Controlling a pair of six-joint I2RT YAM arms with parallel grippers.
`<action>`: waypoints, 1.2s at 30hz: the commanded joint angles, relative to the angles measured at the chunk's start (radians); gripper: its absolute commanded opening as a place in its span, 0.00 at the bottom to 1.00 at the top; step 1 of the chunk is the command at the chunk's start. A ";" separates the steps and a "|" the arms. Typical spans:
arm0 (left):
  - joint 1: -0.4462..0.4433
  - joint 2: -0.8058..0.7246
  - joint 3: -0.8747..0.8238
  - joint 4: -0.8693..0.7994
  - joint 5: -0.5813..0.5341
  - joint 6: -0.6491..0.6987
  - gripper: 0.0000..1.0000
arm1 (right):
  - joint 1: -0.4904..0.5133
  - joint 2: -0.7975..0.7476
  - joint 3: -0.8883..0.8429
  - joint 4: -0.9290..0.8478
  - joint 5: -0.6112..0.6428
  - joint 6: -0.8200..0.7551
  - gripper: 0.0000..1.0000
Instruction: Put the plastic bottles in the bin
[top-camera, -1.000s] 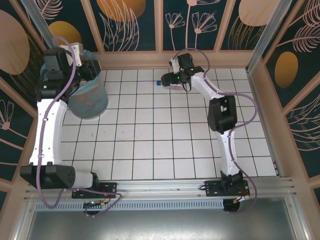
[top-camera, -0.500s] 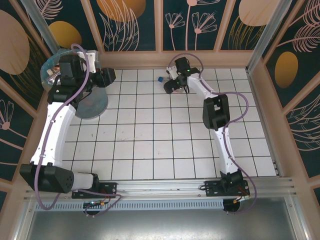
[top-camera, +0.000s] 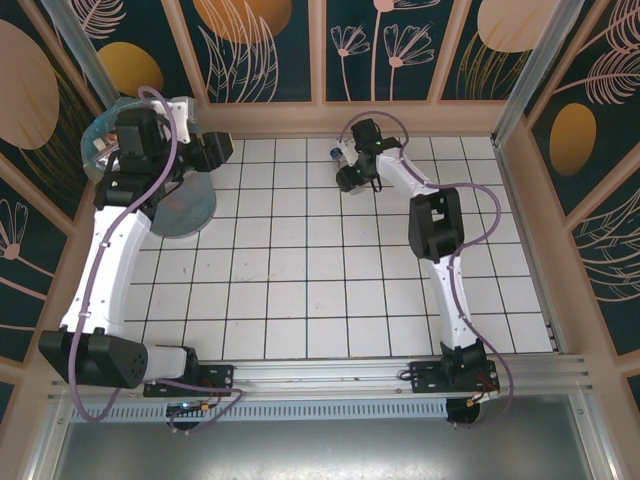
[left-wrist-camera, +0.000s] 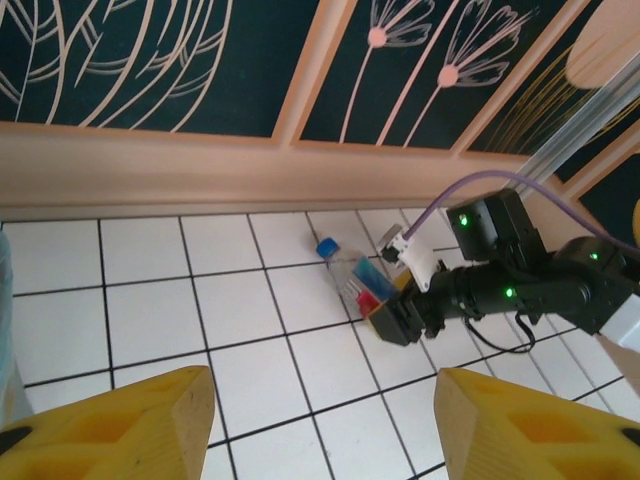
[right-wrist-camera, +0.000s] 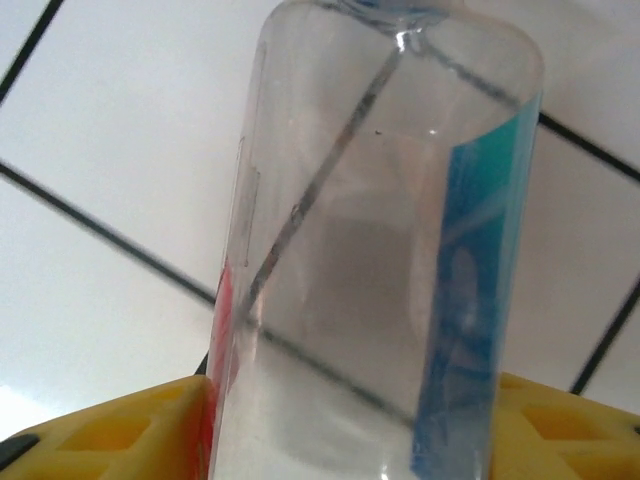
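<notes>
The right claw (right-wrist-camera: 355, 400) gripped a clear bottle (right-wrist-camera: 370, 230). One yellow finger (right-wrist-camera: 100, 430) pressed each flank, low on the body by the red and blue label, probably so the bottle could be lifted without rolling. The bottle lay on the tiles well to the right of the bin (top-camera: 190, 215), its blue cap pointing away from the claw. The left claw (left-wrist-camera: 322, 385) hung just beside the bin on the side facing the bottle, jaws wide with nothing between them. I judged it was getting ready there to take the bottle from the right claw.
</notes>
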 joint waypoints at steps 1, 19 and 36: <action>-0.003 -0.035 0.008 0.103 0.073 -0.053 0.67 | 0.016 -0.254 -0.123 0.081 -0.070 0.077 0.58; -0.003 -0.090 -0.089 0.389 0.502 -0.254 0.79 | 0.255 -0.963 -0.834 0.943 -0.699 0.410 0.54; -0.007 -0.143 -0.139 0.486 0.561 -0.313 0.77 | 0.308 -0.928 -0.802 1.019 -0.885 0.471 0.53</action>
